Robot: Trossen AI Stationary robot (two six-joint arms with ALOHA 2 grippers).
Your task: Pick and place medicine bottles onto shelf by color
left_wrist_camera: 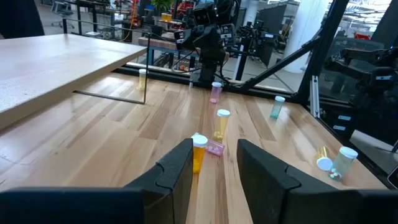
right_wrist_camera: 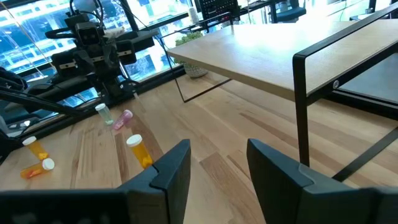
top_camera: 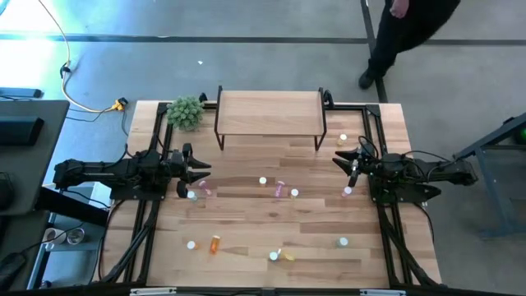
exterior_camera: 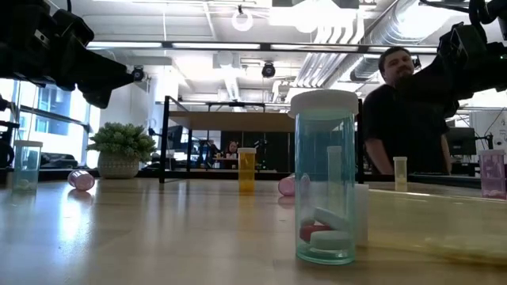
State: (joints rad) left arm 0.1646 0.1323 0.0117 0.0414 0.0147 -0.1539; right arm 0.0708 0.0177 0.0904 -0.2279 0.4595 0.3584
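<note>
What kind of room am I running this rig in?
Likely an open-plan lab or industrial workspace: exposed ceiling ducts, a bare concrete floor, and a wooden table with a small shelf.

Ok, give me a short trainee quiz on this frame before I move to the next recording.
1. True or false: the medicine bottles are all on the table, none on the shelf.
2. What sits on the table by the shelf's left end in the high view? A) a green plant B) a mug C) a box
3. Which holds a bottle: the left pincer, the right pincer, or neither?
Key: 1 true; 2 A; 3 neither, both are open and empty.
</note>
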